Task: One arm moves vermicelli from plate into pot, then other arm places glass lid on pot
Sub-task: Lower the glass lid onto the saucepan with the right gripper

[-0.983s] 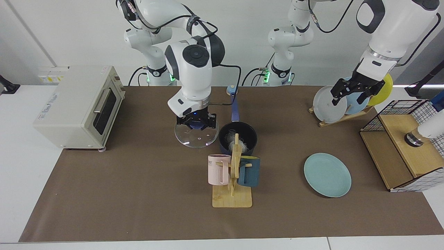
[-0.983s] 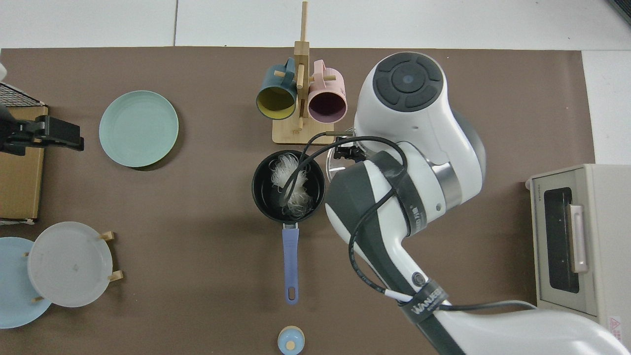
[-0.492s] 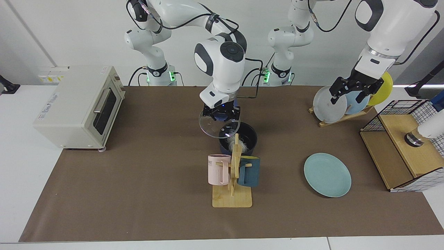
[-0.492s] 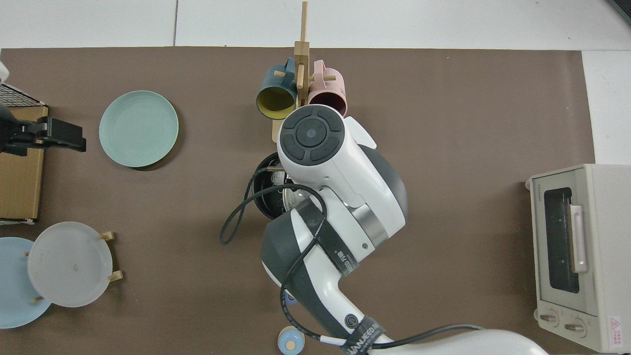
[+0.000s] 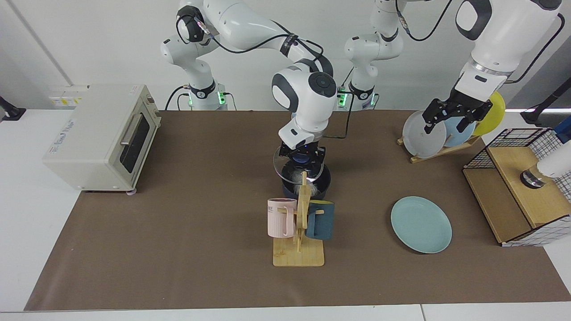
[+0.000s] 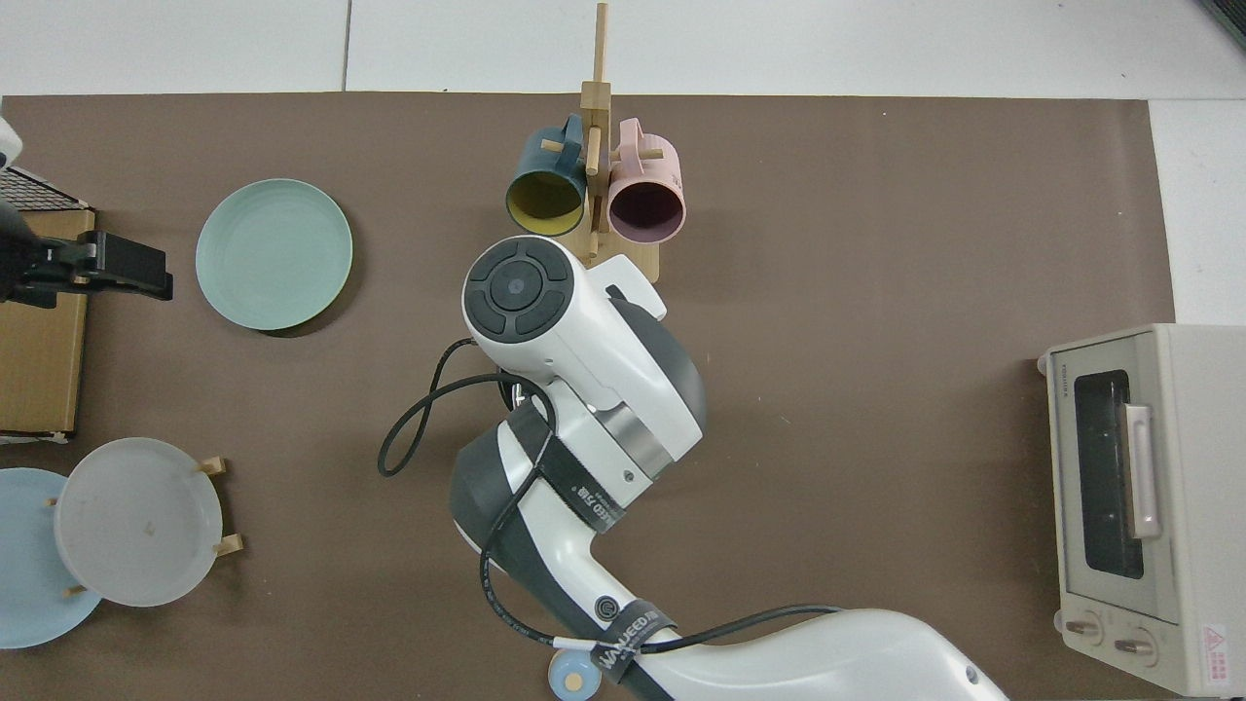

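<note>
The glass lid (image 5: 282, 167) hangs level just above the pot (image 5: 324, 180), and my right gripper (image 5: 302, 157) is shut on its blue knob. Through the glass, the white vermicelli (image 5: 292, 179) shows inside the pot. The pale teal plate (image 5: 421, 224) (image 6: 274, 253) lies bare at the facing view's right. My left gripper (image 5: 455, 118) waits open and holds nothing, raised in front of the plate rack. In the top view the right arm (image 6: 584, 370) hides the pot, lid and vermicelli.
A wooden mug tree (image 5: 299, 232) with a pink and a dark teal mug stands right in front of the pot. A toaster oven (image 5: 100, 136) sits at the facing view's left. A plate rack (image 5: 439, 133) and a wire basket with a wooden box (image 5: 522, 191) stand on the other side.
My right gripper has carried the glass lid from beside the pot to directly over it, lowering it on the way. The left gripper has barely moved.
</note>
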### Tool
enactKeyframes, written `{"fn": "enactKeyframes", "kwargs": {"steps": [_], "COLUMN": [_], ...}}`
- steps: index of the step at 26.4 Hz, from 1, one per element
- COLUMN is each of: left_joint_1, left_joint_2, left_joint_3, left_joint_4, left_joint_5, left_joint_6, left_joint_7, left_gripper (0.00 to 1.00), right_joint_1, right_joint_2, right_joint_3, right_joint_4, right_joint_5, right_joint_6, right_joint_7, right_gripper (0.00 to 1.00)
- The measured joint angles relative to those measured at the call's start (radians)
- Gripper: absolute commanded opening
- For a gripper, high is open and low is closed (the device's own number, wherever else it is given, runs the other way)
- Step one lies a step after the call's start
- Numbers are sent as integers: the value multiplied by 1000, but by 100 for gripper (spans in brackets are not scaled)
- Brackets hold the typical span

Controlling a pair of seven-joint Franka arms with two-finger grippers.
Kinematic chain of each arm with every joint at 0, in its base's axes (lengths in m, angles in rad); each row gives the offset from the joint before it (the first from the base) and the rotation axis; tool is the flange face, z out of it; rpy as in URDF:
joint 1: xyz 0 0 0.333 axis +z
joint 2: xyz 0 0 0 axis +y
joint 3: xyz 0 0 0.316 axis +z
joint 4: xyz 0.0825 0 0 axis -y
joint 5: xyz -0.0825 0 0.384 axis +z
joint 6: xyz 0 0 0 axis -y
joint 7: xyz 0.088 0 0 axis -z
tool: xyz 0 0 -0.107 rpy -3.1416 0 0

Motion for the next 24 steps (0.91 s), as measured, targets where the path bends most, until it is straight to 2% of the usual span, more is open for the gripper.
{"fn": "enactKeyframes", "kwargs": {"steps": [9,24], "left_joint_1": [0,0], "left_joint_2": [0,0], "left_joint_3": [0,0], "left_joint_4": [0,0], "left_joint_5": [0,0], "left_joint_6": [0,0], "left_joint_7": [0,0], "left_gripper": [100,100], "right_joint_1": [7,8], "right_joint_2": [31,90], "right_joint_3": [-4,-11], "right_joint_4": [40,58], "right_joint_5": [-1,-2], "right_joint_6": [2,73], "right_joint_7": [5,5], "right_gripper": [0,0]}}
